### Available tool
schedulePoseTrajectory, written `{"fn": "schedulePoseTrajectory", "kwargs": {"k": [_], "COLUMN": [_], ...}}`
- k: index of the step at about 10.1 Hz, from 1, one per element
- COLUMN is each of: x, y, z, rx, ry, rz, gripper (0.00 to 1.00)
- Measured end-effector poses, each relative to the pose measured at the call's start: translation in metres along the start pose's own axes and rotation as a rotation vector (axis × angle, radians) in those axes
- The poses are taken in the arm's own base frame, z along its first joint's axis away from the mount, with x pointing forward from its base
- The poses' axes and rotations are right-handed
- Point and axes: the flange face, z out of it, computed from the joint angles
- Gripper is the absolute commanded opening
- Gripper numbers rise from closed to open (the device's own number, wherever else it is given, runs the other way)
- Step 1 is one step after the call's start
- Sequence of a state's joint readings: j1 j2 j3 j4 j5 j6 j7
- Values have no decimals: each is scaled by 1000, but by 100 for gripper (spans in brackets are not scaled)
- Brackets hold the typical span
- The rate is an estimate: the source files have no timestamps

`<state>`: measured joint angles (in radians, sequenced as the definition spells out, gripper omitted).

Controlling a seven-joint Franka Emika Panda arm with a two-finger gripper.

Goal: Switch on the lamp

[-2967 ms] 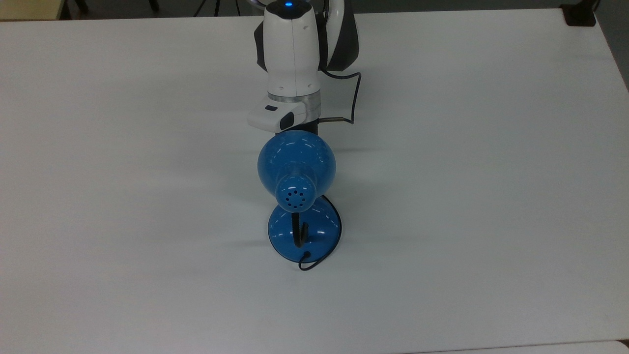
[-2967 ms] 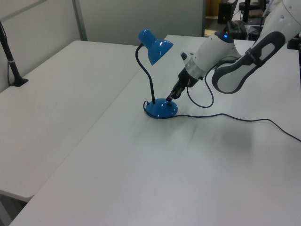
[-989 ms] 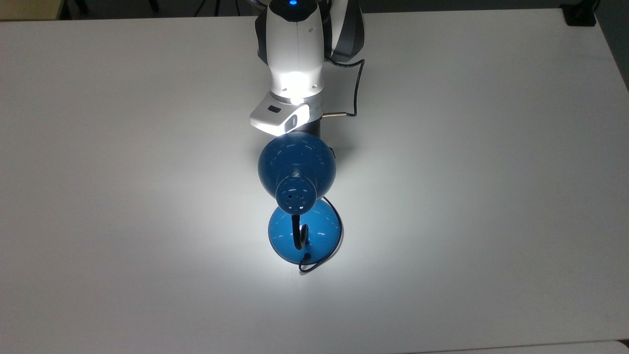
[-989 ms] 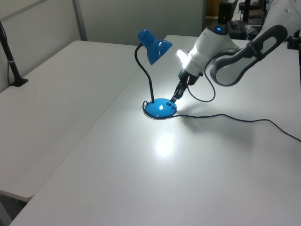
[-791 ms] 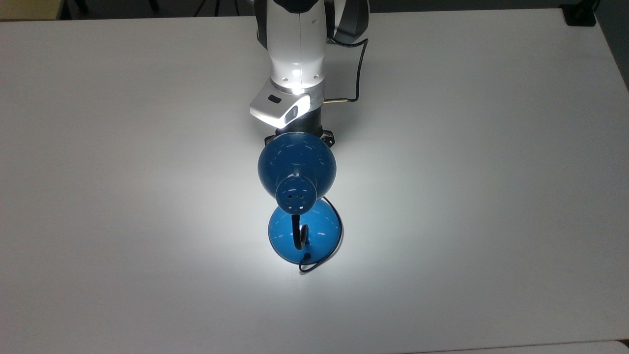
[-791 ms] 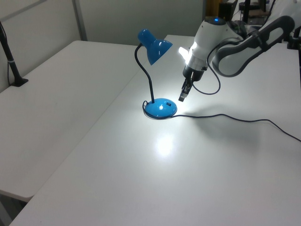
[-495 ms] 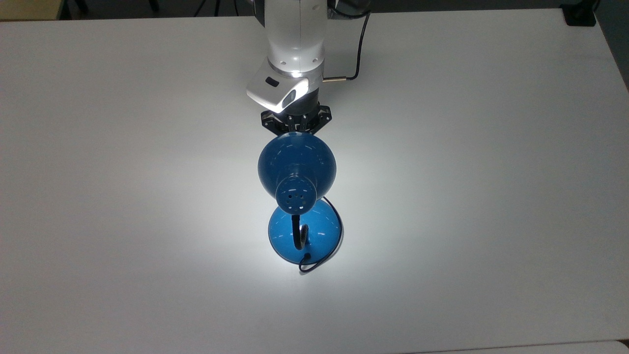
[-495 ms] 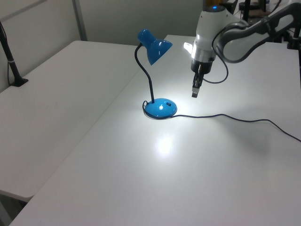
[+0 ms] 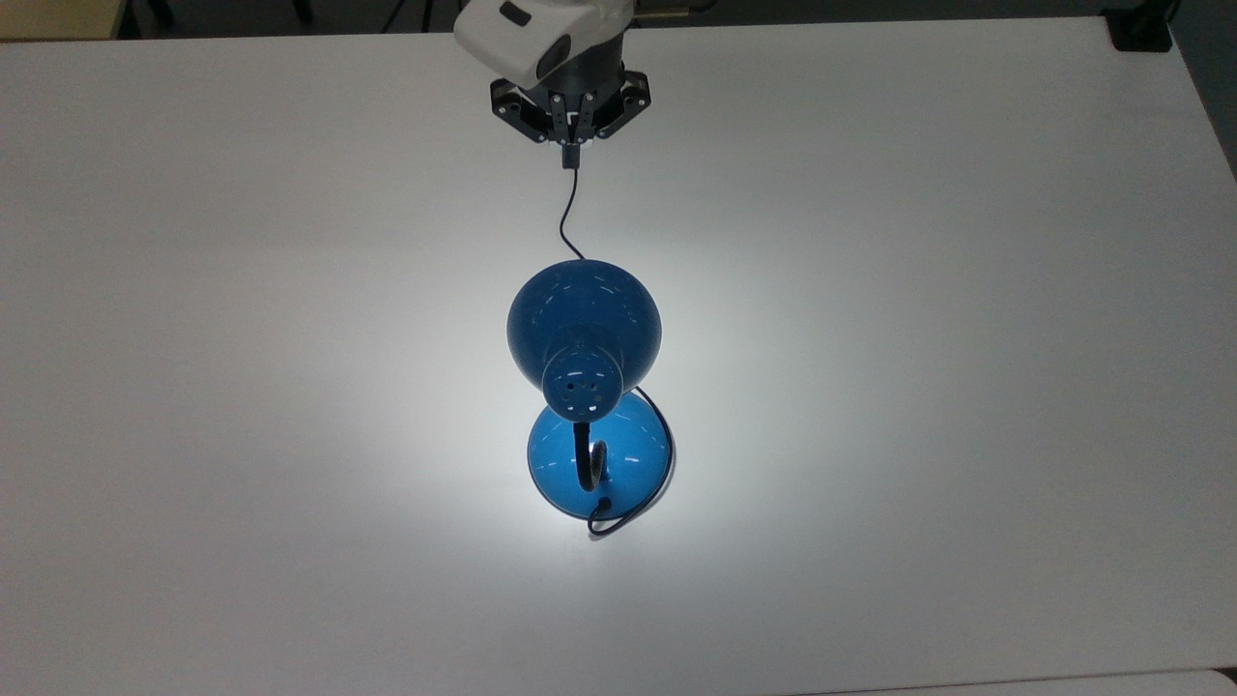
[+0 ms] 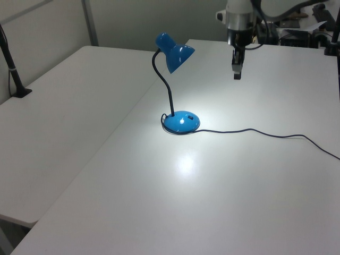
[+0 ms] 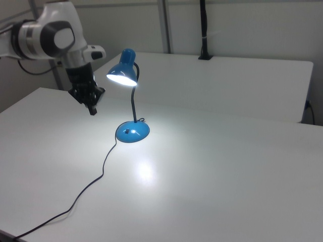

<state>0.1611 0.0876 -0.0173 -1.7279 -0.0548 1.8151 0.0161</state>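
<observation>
We see the small glossy blue desk lamp with its bell-shaped shade and black gooseneck standing at the centre of the top view, its round base just below the shade in the frame. It is lit: the shade glows from beneath in the right view, and a bright pool lies on the white table in front of the base. So we judge the switching itself done, and the step in hand is the retreat.

Our pincer hangs at the upper middle of the top view, raised above the table and well apart from the lamp. Its two black fingers are pressed together and hold nothing. In the left view it sits in the upper right of the frame, above and behind the lamp's thin black cord, which trails from the base toward the right edge.

To finish well, we think the retreat should go up and away from the shade, never sweeping low across the cord. A snag there could drag the light base or tip the lamp. We would keep the fingers together and avoid brushing the base, where a small dark switch seems to sit.
</observation>
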Motion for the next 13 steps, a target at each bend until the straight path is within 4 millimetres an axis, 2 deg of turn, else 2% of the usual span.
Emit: {"fn": "schedulePoseTrajectory", "kwargs": {"k": [1, 2, 4, 7, 10, 13], "x": [-5, -8, -10, -12, -23, -29], "y": [3, 5, 9, 18, 29, 45], "z": [-27, -46, -69, -81, -92, -94], "rx": [-1, -1, -1, -1, -1, 0], "ry": [-6, 1, 9, 26, 10, 11], "rz": [15, 28, 51, 74, 121, 155], "gripper": [0, 0, 0, 0, 0, 0]}}
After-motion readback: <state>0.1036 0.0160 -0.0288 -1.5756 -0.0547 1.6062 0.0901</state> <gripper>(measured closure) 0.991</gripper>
